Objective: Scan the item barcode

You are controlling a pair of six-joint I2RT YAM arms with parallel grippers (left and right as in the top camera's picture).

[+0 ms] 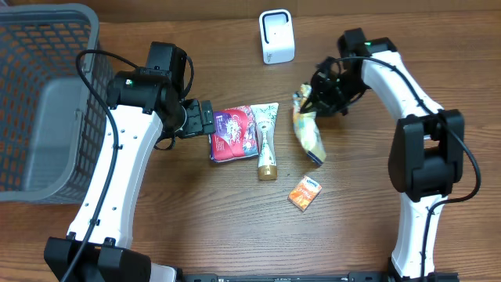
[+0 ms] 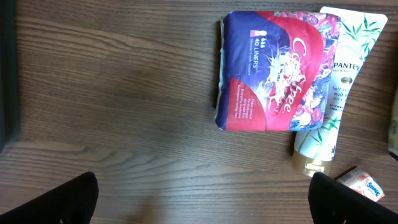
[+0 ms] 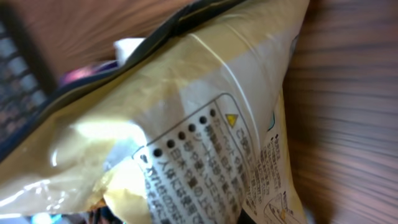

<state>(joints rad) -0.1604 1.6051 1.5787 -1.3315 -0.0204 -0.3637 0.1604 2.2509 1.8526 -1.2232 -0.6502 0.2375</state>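
Dark wood-grain table (image 1: 235, 235), matte and streaky. The right gripper (image 1: 311, 100) is clamped on the top end of the crinkly pale-yellow foil bag of wipes. The bag stretches away from the white boxy plastic scanner (image 1: 276, 37) toward a small orange carton (image 1: 305, 192), and black print and dots cover its glossy, creased skin. Across the table, the left gripper (image 1: 205, 121) is spread wide and empty, just beside a soft red-and-blue liner pack (image 1: 232, 135) that touches a white bamboo-print tube (image 1: 266, 141).
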